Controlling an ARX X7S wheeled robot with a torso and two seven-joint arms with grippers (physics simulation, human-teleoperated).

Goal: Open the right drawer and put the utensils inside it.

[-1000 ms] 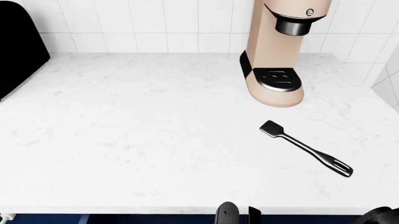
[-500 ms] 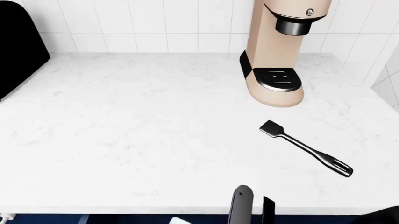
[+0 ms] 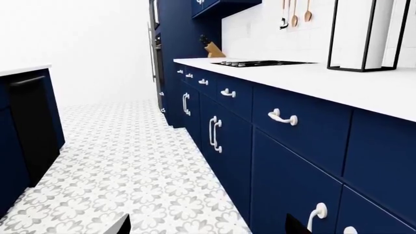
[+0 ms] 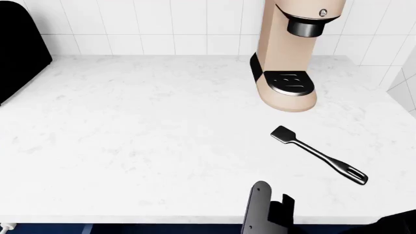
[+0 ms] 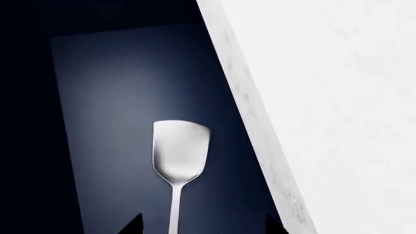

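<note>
The black spatula (image 4: 318, 154) lay on the counter (image 4: 143, 146) near the coffee machine (image 4: 293, 53). The grey spatula (image 5: 180, 156) lay in the open drawer (image 5: 104, 97) under the right gripper (image 5: 202, 225), fingers spread, empty. Left gripper's (image 3: 208, 229) grip: open, empty.

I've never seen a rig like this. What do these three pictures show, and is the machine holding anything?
These are simulator renders from a wheeled robot with two arms. Its head camera looks down on a white marble counter holding a beige coffee machine and a slim all-black spatula. The left wrist camera looks along navy-blue cabinets; the left gripper looks open and empty. The right wrist camera looks into the open navy-blue drawer, where a grey metal spatula lies. The right gripper above it looks open.
</note>
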